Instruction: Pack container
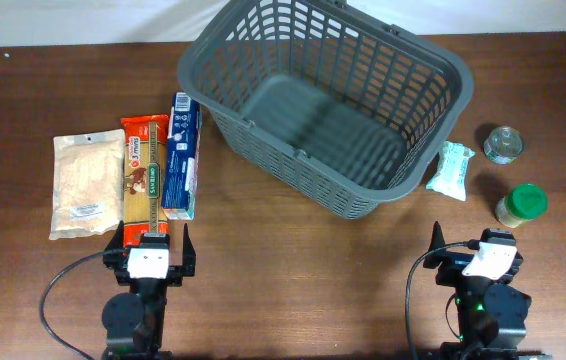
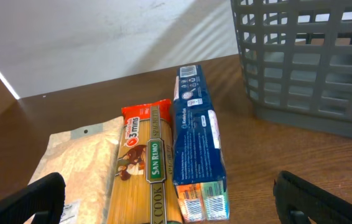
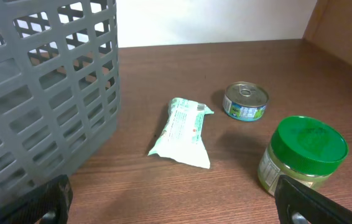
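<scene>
3 packets (image 1: 145,180) left of container (image 1: 263,150); tin (image 1: 504,143), jar (image 1: 521,205) right

Grain bag (image 1: 87,185), pasta (image 1: 144,180), blue box (image 1: 182,155) left; white packet (image 1: 452,170), tin (image 1: 503,144), green-lidded jar (image 1: 520,205) right.

Your left arm (image 1: 135,312) sits folded low and compact at the near side of the overhead view. Your left gripper (image 1: 150,238) points straight ahead with its fingers (image 2: 36,200) spread wide and nothing between them. Your right arm (image 1: 483,310) is tucked in the same pose on the opposite side, and your right gripper (image 1: 475,243) also faces forward, its fingers wide apart at the lower corners of the wrist view, gripping nothing.
</scene>
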Motion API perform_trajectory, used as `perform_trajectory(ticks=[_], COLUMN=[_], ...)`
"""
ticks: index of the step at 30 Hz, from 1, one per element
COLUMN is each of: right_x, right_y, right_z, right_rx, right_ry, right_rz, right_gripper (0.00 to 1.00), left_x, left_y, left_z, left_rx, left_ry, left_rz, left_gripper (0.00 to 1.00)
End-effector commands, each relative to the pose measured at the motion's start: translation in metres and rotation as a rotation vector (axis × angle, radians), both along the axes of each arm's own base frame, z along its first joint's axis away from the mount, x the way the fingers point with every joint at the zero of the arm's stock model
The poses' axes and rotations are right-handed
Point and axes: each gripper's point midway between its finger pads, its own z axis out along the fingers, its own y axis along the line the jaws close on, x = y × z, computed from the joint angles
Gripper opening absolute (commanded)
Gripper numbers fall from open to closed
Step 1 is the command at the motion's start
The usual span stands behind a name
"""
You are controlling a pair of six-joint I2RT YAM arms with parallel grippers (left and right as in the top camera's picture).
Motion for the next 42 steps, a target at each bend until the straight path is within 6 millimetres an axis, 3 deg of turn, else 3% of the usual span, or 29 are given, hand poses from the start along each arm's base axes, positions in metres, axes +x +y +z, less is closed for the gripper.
perform_trajectory(ticks=[1, 6, 10, 15, 19, 23, 29, 36, 42], right_x=[0.000, 0.000, 0.002, 0.003, 0.003, -0.003, -0.018, -0.013, 0.001], right_y=[0.002, 0.002, 0.026, 0.041, 0.043, 0.043, 0.043, 0.039, 0.038], right_z=[-0.001, 0.000, -0.001, 0.006, 0.017, 0.064, 0.141, 0.204, 0.272], right_rx=[-0.003, -0.002, 0.067, 0.150, 0.351, 0.380, 0.344, 0.343, 0.137], right_ry=[-0.005, -0.006, -0.011, -0.040, -0.071, -0.169, -0.256, -0.119, -0.033], right_rz=[0.010, 0.011, 0.138, 0.205, 0.171, 0.173, 0.193, 0.148, 0.192], right_gripper=[0.99, 0.99, 0.99, 0.99, 0.99, 0.99, 0.99, 0.99, 0.99], left_x=[0.000, 0.000, 0.000, -0.001, -0.005, -0.010, -0.015, 0.005, 0.028], left_y=[0.002, 0.002, -0.007, -0.028, -0.044, -0.035, -0.010, -0.009, -0.008], left_z=[-0.001, -0.001, -0.001, 0.005, 0.029, 0.083, 0.128, 0.175, 0.222], left_rx=[0.013, 0.012, -0.007, -0.133, -0.222, -0.208, -0.197, -0.134, -0.132], left_ry=[0.002, 0.001, 0.000, -0.016, -0.050, -0.144, -0.086, -0.039, 0.006], left_rz=[0.008, 0.007, -0.040, -0.147, -0.230, -0.185, -0.032, -0.033, -0.032], left_gripper=[0.99, 0.99, 0.99, 0.99, 0.99, 0.99, 0.99, 0.99, 0.99])
